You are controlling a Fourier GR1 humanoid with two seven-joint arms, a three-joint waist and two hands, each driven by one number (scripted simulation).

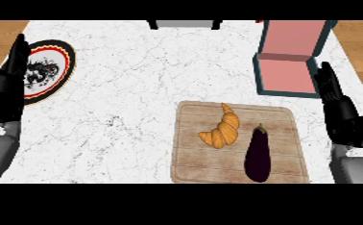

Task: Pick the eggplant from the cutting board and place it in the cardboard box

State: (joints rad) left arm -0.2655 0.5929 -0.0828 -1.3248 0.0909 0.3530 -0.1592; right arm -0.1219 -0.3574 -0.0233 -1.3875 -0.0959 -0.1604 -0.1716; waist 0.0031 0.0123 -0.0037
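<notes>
I see the eggplant [258,155] lying on the right half of the cutting board [195,164], stem pointing far, just right of a croissant [223,130] and not touching it. The board sits at the counter's [142,75] near edge. The cardboard box [287,75] stands open, far right. Both hands rest with straight fingers, holding nothing: the left hand [13,82] is at the left edge by a plate [60,70], the right hand [337,106] at the right edge. Bare counter separates plate and board.
</notes>
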